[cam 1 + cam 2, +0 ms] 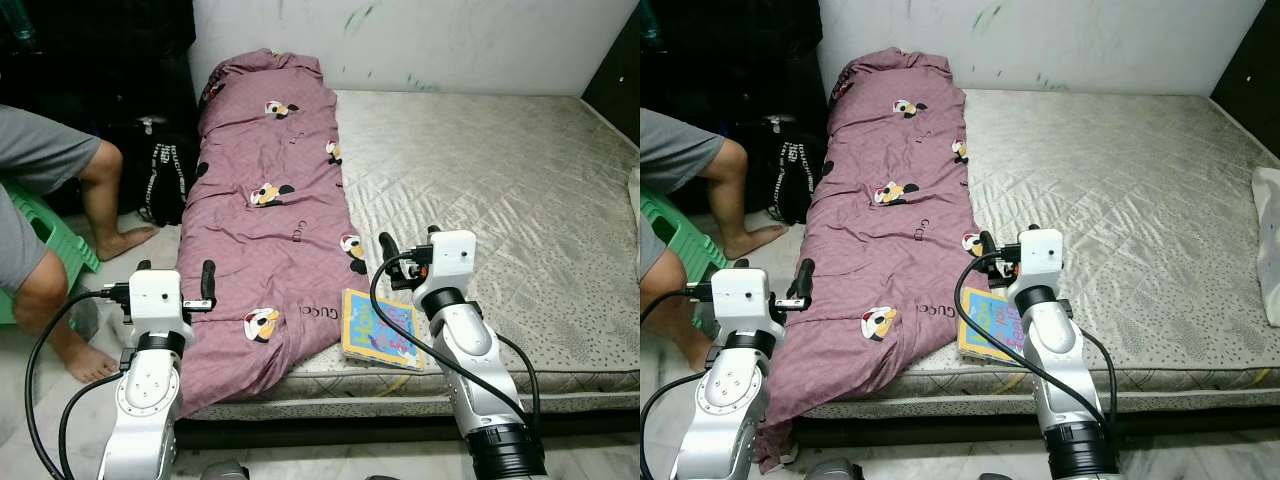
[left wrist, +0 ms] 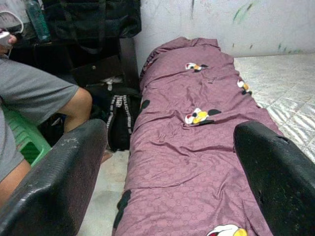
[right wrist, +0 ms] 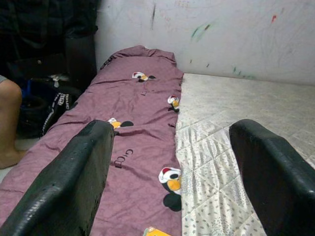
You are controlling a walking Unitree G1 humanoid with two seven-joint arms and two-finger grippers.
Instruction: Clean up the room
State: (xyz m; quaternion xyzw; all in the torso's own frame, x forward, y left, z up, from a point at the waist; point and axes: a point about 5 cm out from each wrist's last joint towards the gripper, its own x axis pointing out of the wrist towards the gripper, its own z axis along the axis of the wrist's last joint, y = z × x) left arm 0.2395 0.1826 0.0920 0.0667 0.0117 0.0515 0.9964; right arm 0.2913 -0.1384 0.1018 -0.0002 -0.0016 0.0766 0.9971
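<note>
Lying along bed's [image 1: 520,190] left side: purple blanket [image 1: 270,210], lower end draped over edge, end cut off. Picture book [image 1: 380,328] flat on mattress near front edge, just beside blanket, part hidden by right arm cable. Left gripper [image 1: 175,280] spread wide, empty, over blanket edge. Right gripper [image 1: 408,243] spread wide, empty, above book. Person's legs [image 1: 100,200] at left, body cut off; black bag [image 1: 165,180] by bed.

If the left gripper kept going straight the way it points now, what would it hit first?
Probably the wall behind the bed: the open left gripper looks along the purple blanket lengthwise, high above the fabric. Depth is unclear.
</note>
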